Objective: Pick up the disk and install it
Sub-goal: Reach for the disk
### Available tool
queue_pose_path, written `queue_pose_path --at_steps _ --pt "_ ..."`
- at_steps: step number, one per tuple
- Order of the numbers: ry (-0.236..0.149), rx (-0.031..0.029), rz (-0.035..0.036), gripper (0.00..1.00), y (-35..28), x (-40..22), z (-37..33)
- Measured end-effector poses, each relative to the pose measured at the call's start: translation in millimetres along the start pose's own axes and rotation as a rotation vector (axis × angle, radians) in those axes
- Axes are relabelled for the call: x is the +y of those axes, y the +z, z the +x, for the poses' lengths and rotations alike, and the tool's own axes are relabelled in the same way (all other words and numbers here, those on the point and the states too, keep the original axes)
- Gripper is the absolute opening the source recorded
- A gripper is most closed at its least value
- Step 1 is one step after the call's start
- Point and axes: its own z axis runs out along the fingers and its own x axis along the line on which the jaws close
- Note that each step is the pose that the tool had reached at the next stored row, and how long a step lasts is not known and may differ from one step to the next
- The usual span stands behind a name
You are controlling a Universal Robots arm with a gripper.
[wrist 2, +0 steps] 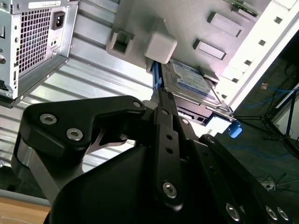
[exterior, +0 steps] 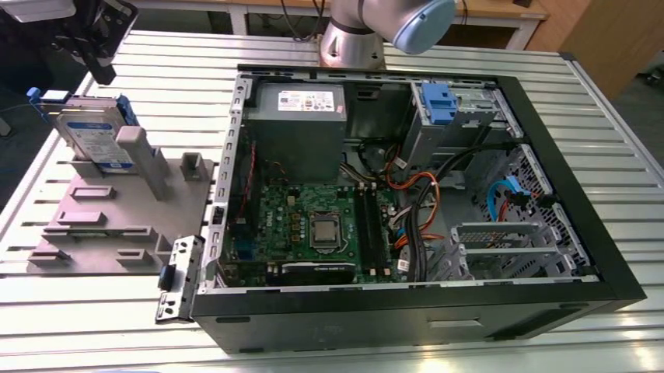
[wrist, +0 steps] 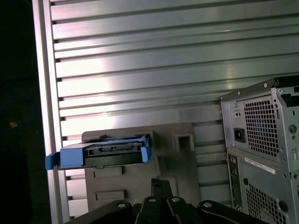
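Logging the exterior view first: you have the computer case (exterior: pixel 415 311) lying on its side with the open side up, presumably so its bays can be reached from above. The disk (exterior: pixel 93 136) stands on edge in the grey fixture (exterior: pixel 104 210), outside the case on the exterior view's left, propped so its blue rails are free to grab.

Second wrist view: the gripper (wrist 2: pixel 159 100) hangs apart from the disk, pointing toward it.

First wrist view: the claw looks clenched on nothing. The disk sits edge-on in the fixture, beside the case. Pick not yet made.
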Motion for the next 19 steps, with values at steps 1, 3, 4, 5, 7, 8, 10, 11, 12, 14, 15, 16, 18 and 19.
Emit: queue_pose_path --at_steps 1,3,4,5,7,8,10,11,12,14,15,16,18,19 --pt "0.000 0.0000 0.0000 0.11 0.0 0.0 0.1" --pt "0.000 0.0000 -0.0001 0.11 0.0 0.0 0.1" --pt "0.000 0.0000 0.0000 0.11 0.0 0.0 0.1" --pt "0.000 0.0000 0.0000 0.11 0.0 0.0 0.1" --pt "0.000 -0.0001 0.0000 0.11 0.1 -0.1 0.9" --pt "0.000 0.0000 0.0000 0.11 0.3 -0.2 2.0" --pt "0.000 -0.0001 0.0000 0.11 0.7 -0.7 5.4" --pt "0.000 -0.0001 -0.0001 0.11 1.0 -1.0 7.4" --pt "0.000 -0.0002 -0.0001 0.11 1.2 -1.2 9.5" --pt "0.000 -0.0003 -0.0001 0.11 2.1 -1.7 13.6" --pt "0.000 -0.0002 0.0000 0.11 2.8 -1.9 15.5" --pt "0.000 -0.0002 0.0000 0.11 3.5 -2.0 17.3" --pt "0.000 -0.0001 0.0000 0.11 4.9 -2.3 21.5" --pt "0.000 -0.0001 0.0000 0.11 5.7 -2.3 24.0"
